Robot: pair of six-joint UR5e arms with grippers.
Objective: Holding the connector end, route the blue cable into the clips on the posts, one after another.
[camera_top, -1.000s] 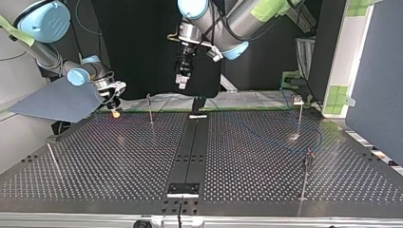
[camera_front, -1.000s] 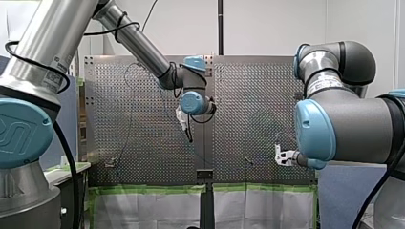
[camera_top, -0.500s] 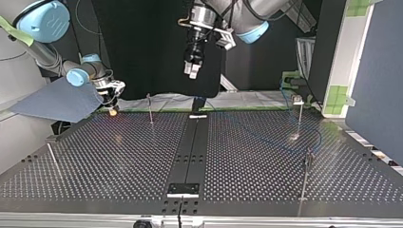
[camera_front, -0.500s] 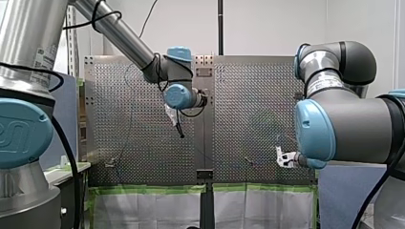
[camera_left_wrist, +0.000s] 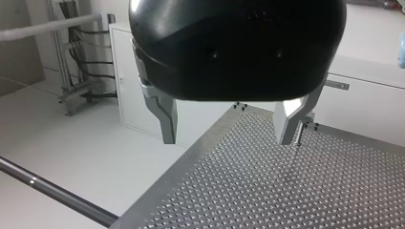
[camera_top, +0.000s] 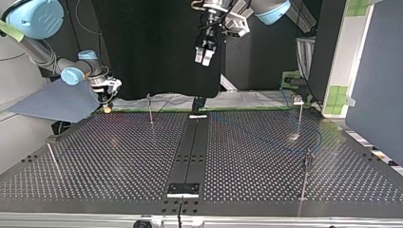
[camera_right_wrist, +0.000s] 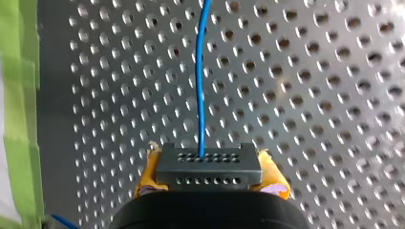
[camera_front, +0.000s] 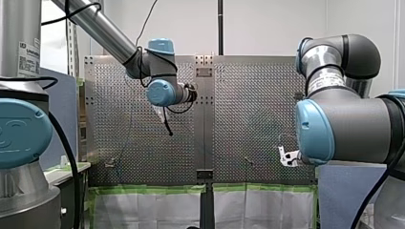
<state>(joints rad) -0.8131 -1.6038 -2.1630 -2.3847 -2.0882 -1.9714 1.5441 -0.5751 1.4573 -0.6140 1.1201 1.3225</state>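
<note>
In the right wrist view my right gripper [camera_right_wrist: 210, 177] is shut on a dark connector block [camera_right_wrist: 208, 161], its yellow pads [camera_right_wrist: 274, 175] on either side. The blue cable [camera_right_wrist: 200, 76] runs from the block out over the perforated table. In the top view that gripper [camera_top: 107, 105] hangs low at the table's far left corner. The cable [camera_top: 317, 137] lies faintly across the right half. Thin posts [camera_top: 149, 108] [camera_top: 299, 114] [camera_top: 306, 176] stand on the table. My left gripper [camera_top: 205, 58] [camera_left_wrist: 228, 129] hangs high above the far edge, open and holding nothing.
A fourth post [camera_top: 51, 156] stands near the top view's left edge. A dark centre rail [camera_top: 190, 152] splits the perforated table [camera_top: 119, 161]. Green tape [camera_front: 153, 189] lines the table's edge in the front view. A blue-grey panel [camera_top: 375, 80] stands at the top view's right.
My left arm has risen and swung toward the top view's right, still open. My right gripper has shifted slightly toward that view's left with the connector.
</note>
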